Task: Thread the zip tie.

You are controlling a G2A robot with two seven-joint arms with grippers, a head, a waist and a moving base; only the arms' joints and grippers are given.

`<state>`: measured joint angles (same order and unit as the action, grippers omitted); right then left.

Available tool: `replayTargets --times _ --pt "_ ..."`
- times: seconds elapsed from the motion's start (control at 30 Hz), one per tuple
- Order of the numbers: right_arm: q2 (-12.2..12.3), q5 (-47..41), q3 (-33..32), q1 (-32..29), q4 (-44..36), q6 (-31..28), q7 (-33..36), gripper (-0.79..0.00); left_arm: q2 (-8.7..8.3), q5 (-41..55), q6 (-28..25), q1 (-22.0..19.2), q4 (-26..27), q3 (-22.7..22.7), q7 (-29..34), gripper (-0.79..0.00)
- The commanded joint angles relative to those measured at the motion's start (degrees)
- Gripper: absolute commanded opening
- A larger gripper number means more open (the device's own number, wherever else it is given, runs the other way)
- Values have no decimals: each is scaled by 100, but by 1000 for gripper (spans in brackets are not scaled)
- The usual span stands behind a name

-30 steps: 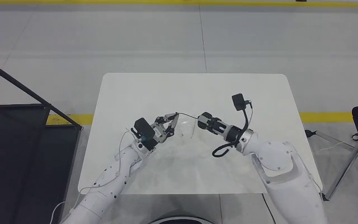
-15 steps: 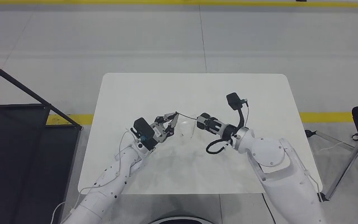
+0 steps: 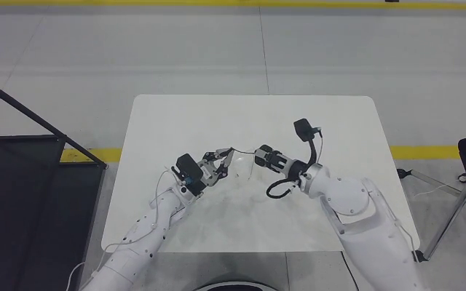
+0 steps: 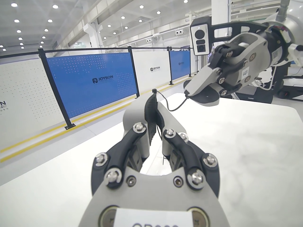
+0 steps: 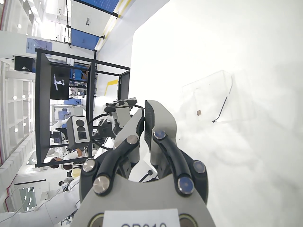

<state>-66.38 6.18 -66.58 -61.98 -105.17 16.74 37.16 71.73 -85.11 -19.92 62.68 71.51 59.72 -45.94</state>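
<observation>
1. A large bright hall with a pale floor, a yellow floor line and a blue panelled barrier surrounds a plain white table. Its top is smooth and matte.
2. The thin black plastic zip tie hangs in the air above the middle of the table, strung between the two grippers and touching nothing else.
3. The left gripper is clenched on the head end, with the small square head poking up past its fingertips. The right gripper pinches the tail tip, and the strap sags in a loose curve between them.
4. I judge the tie very light, springy and slick. It bends easily along its length, so the tail should be gripped close to its tip to stop it whipping aside. The head should be held just below the slot, leaving the opening free.
5. A clear plastic box sits on the table under the grippers. The thin black strip inside may be another tie, though it is too faint to confirm.
</observation>
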Motion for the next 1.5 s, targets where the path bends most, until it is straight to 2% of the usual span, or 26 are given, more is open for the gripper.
replayTargets --times 0.0,0.37,0.7,1.47 --pt "5 -138 -91 -83 -10 -198 -46 -785 4 -20 -2 -5 -14 -3 4 -785" --pt "46 -728 -492 -431 1 -1125 85 -785 31 -73 -9 -39 -67 -24 85 -785" --pt "53 -972 -607 -551 24 -1460 42 -785 52 -142 -49 -75 -123 -52 183 -785" --pt "56 -1140 -663 -666 20 -1728 -77 -785 47 -661 -225 -135 -197 -160 363 -785"
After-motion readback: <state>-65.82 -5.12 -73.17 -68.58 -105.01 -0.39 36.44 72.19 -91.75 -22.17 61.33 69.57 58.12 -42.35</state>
